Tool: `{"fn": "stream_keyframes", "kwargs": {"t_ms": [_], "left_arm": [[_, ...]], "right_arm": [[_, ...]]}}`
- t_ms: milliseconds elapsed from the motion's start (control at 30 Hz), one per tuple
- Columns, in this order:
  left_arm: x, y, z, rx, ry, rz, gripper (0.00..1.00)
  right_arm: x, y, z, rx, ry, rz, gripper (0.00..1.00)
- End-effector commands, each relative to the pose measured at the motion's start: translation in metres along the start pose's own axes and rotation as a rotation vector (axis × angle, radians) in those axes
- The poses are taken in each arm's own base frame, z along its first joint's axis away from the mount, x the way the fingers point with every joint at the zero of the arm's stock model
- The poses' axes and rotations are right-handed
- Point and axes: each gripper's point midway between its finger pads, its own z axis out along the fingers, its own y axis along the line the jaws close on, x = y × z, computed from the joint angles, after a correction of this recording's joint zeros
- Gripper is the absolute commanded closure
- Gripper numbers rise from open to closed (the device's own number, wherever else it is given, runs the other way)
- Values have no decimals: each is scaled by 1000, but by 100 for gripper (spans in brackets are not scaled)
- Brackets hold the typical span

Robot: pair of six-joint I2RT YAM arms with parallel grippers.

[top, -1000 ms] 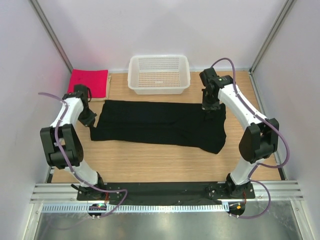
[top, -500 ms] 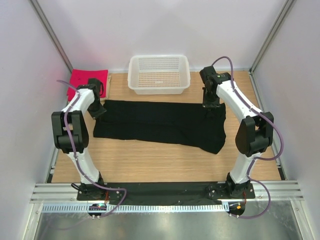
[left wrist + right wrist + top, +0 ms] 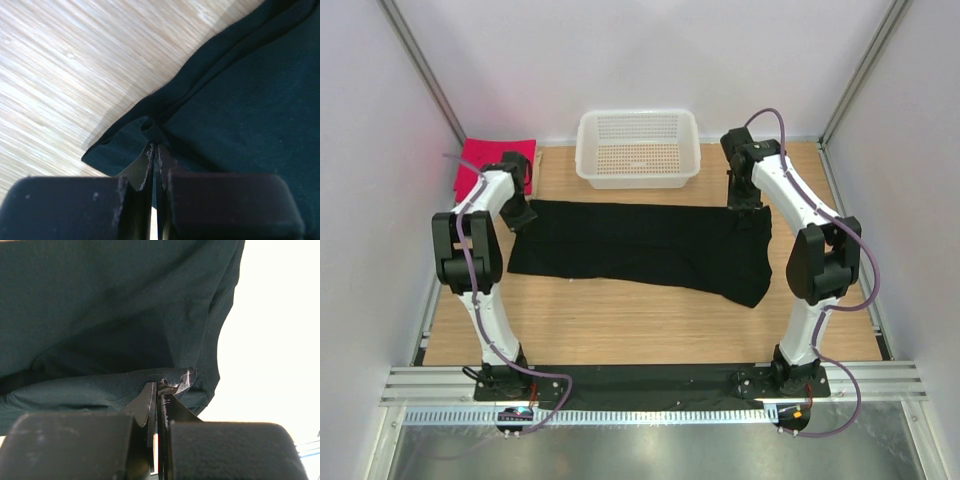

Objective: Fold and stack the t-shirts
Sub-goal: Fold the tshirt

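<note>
A large black t-shirt lies stretched as a long band across the wooden table. My left gripper is shut on its far left corner, and in the left wrist view the dark cloth is pinched between the jaws at my left gripper. My right gripper is shut on the far right corner. The right wrist view shows the cloth hanging from my right gripper. A folded pink-red t-shirt lies at the far left corner, partly behind the left arm.
A white plastic mesh basket stands at the back middle, just beyond the shirt's far edge. White walls with metal posts close in the table on both sides and at the back. A black base rail runs along the near edge.
Both grippers have carried the black shirt's far corners toward the back. The left one moved farthest, up and right toward the pink shirt. The cloth's left end has followed it.
</note>
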Motion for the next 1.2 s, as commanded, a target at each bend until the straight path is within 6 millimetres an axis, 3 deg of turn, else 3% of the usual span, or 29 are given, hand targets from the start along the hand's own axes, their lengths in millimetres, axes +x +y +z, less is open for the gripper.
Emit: {"fn": "stream_keyframes", "kwargs": {"t_ms": [0, 433, 567, 700, 833, 900, 967, 1000, 1033, 1100, 1133, 1167], "left_arm": [[-11, -9, -6, 15, -29, 13, 100], [-22, -17, 11, -19, -14, 48, 98], [-24, -16, 16, -33, -13, 59, 89], [-27, -18, 17, -35, -18, 84, 84], [-35, -14, 4, -30, -50, 83, 66], [-36, -10, -7, -33, -63, 84, 61], [-39, -9, -27, 0, -89, 75, 56], [-32, -5, -30, 2, -71, 82, 56], [-31, -3, -47, 21, -92, 84, 54], [-20, 3, -57, 44, -81, 93, 51], [-4, 9, -55, 49, -55, 99, 49], [-2, 12, -71, 84, -81, 84, 48]], "right_arm": [[-19, -9, -11, 24, -55, 9, 99], [-23, 0, 5, -1, -40, -17, 99], [-30, 6, 8, -22, -63, 4, 99], [-40, 22, 27, -59, -78, 12, 99], [-58, 28, 42, -58, -107, -18, 99], [-67, 32, 46, -66, -128, -35, 93], [-73, 34, 45, -72, -127, -35, 74], [-75, 36, 41, -88, -123, -24, 70], [-81, 36, 33, -97, -136, -10, 61], [-74, 31, 17, -94, -115, 18, 51], [-68, 28, 13, -90, -101, 21, 43], [-59, 19, -4, -79, -88, 24, 41]]}}
